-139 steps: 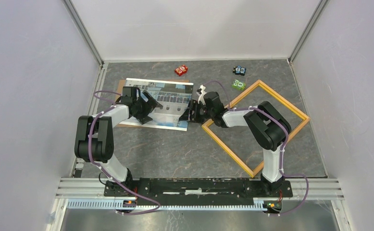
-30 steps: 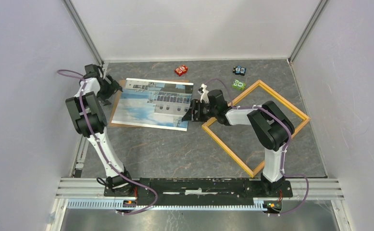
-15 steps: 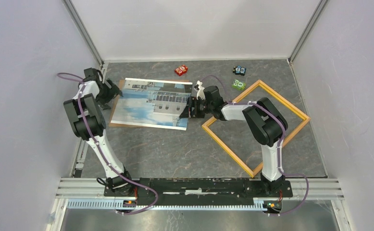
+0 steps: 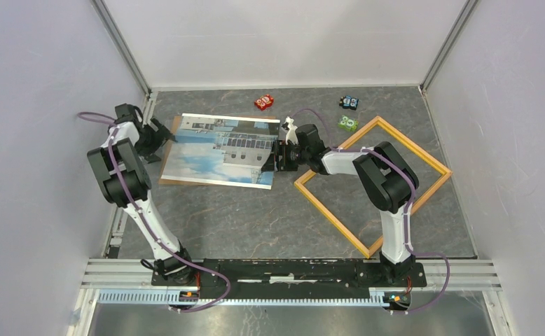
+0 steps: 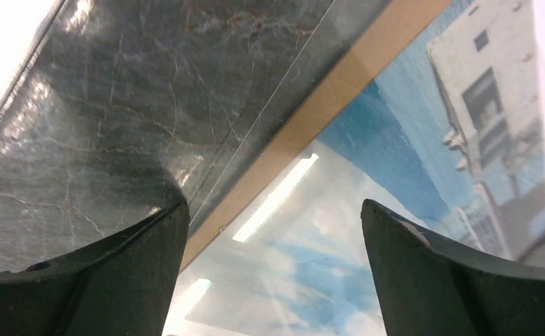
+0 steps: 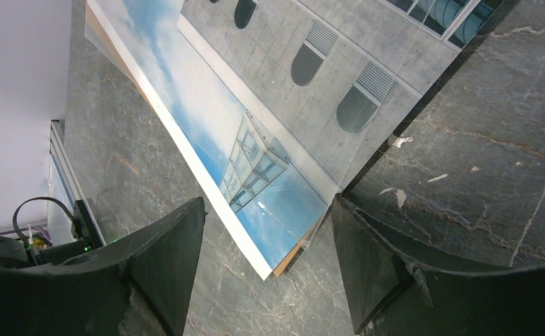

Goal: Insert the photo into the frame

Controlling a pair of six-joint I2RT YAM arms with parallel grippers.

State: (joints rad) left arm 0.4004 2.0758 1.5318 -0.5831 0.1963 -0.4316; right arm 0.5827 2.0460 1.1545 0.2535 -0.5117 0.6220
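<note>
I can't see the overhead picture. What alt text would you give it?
A large paper photo of a white building against blue sky lies on a brown backing board on a grey marbled table, the left gripper at its left edge and the right gripper at its right edge, both open. An empty yellow-orange wooden frame lies apart to its right.

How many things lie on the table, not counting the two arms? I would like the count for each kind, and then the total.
Photo: 1
Frame: 1
Brown board: 1
Clear sheet: 1
Small blocks, red, blue, green: 3
Total: 7
</note>
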